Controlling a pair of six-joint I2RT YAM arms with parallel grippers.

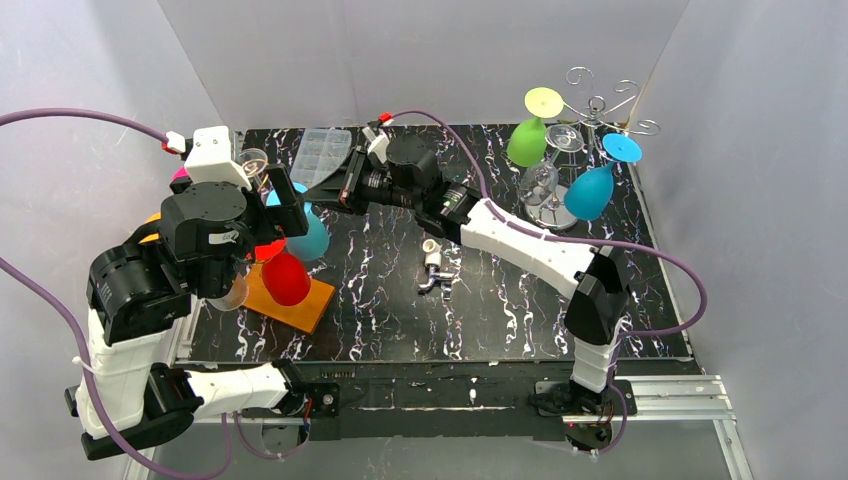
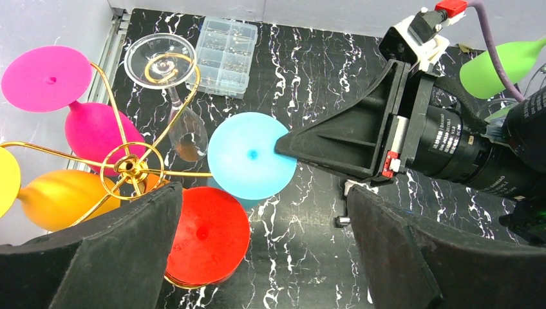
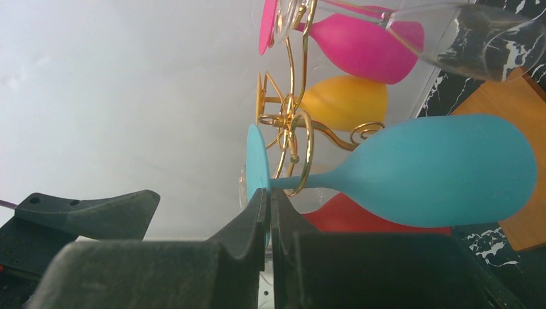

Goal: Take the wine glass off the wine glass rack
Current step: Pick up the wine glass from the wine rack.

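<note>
R gripper: fingers clamped thin on the foot edge of the cyan wine glass, nothing but the disc between the pads. Reaching across the table from the right side in top view. In L wrist view, tip pressed onto the right edge of the cyan foot.

Glass hanging bowl-down on the gold rack, stem threaded thru a wire loop, foot resting on top. Not off the rack yet.

L gripper: spread wide, holding nothing, hovering above the rack and looking down on it.

Step, by my read: grasp made, extraction about to start. Lift-off and slide-out both left to do.

Next move calls for:
- raising the foot a touch off the wire, then drawing the stem sideways out thru the loop's mouth, away from the hub. Mouth direction hidden under the foot, can't tell which way.
- keeping the glass level. An edge pinch gives little hold vs. a swinging bowl, so slow and straight.
- minding the neighbours: red glass just beside and partly under the cyan foot, clear glass near on the other side, pink glass and yellow glass further round.
- clearing the wooden board below the bowls.
</note>
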